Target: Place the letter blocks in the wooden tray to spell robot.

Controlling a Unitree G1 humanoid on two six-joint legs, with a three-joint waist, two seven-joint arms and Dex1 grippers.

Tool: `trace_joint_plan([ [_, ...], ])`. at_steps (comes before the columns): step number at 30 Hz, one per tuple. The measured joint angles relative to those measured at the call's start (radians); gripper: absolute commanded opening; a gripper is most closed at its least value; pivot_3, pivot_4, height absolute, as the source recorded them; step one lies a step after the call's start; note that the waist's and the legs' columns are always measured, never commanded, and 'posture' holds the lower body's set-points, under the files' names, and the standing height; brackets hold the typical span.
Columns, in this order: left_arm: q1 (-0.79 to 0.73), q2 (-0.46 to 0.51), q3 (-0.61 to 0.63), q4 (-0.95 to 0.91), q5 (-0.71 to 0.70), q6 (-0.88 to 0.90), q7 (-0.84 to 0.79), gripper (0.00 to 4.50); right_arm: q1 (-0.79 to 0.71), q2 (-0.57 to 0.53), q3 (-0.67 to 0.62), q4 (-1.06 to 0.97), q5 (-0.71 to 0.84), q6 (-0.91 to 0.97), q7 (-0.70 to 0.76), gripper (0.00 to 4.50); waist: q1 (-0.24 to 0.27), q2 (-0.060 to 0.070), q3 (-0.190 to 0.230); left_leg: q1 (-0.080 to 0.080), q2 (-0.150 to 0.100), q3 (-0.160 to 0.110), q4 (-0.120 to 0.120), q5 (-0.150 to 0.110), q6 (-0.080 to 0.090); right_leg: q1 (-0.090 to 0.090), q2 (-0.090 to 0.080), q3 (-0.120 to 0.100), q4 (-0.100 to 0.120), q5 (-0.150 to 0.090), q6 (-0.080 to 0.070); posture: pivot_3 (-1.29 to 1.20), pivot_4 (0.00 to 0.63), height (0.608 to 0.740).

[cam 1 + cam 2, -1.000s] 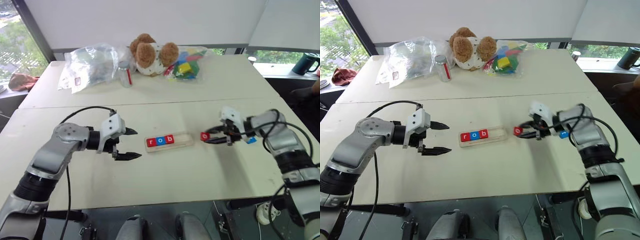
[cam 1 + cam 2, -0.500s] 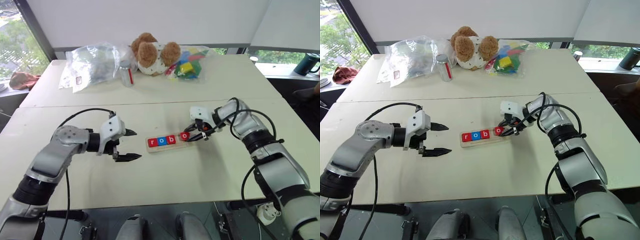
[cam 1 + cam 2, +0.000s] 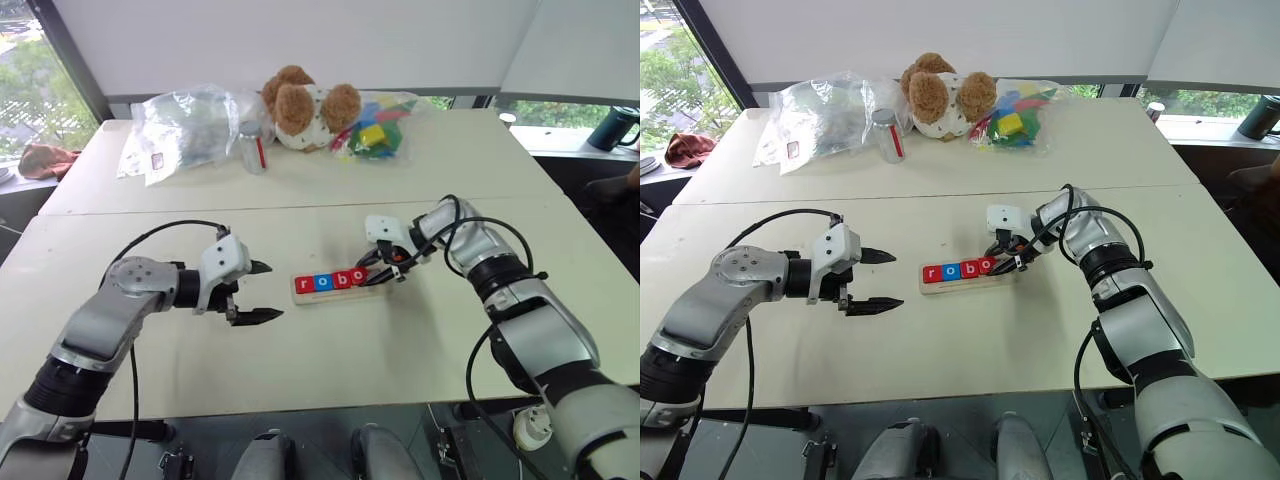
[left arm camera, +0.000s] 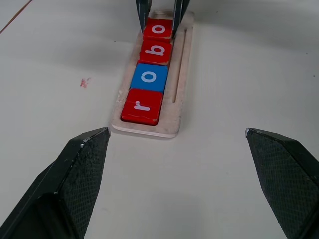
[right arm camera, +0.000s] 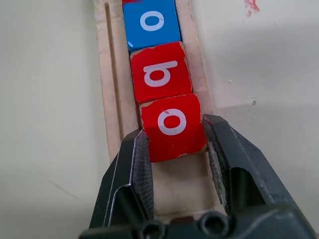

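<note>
The wooden tray (image 3: 338, 284) is seen at the centre of the frame on the white table (image 3: 330, 340), with three letter blocks (image 4: 147, 77) seated in it: red r, blue o, red b. The last red o block (image 5: 173, 126) is clamped between the fingers of the right gripper (image 5: 174, 149) over the tray's right part. The left gripper (image 3: 256, 291) is held with jaws spread wide, left of the tray and apart from it.
</note>
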Motion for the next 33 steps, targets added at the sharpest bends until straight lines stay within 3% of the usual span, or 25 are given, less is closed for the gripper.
trace_joint_plan([
  [16,0.007,-0.001,-0.001,0.016,0.010,-0.029,0.000,4.50,0.007,0.006,-0.010,-0.026,0.000,0.046,0.032,1.10,0.000,0.000,0.000,0.000,0.000,0.000,0.000,0.000,0.000,0.000,0.000,0.000,0.000,0.000,0.000,0.00,0.150,0.740],
  [23,0.005,-0.002,-0.003,0.029,0.011,-0.041,0.000,4.50,0.013,0.009,-0.016,-0.050,0.004,0.066,0.017,4.49,0.000,0.000,0.000,0.000,0.000,0.000,0.000,0.000,0.000,0.000,0.000,0.000,0.000,0.000,0.000,0.00,0.150,0.740],
  [33,0.000,-0.004,-0.003,0.042,0.016,-0.041,0.000,4.50,0.015,-0.020,-0.066,-0.174,0.076,0.204,0.035,4.49,0.004,0.000,0.000,0.000,0.000,0.000,0.000,0.000,0.000,0.000,-0.001,0.000,0.000,0.000,0.000,0.00,0.150,0.740],
])
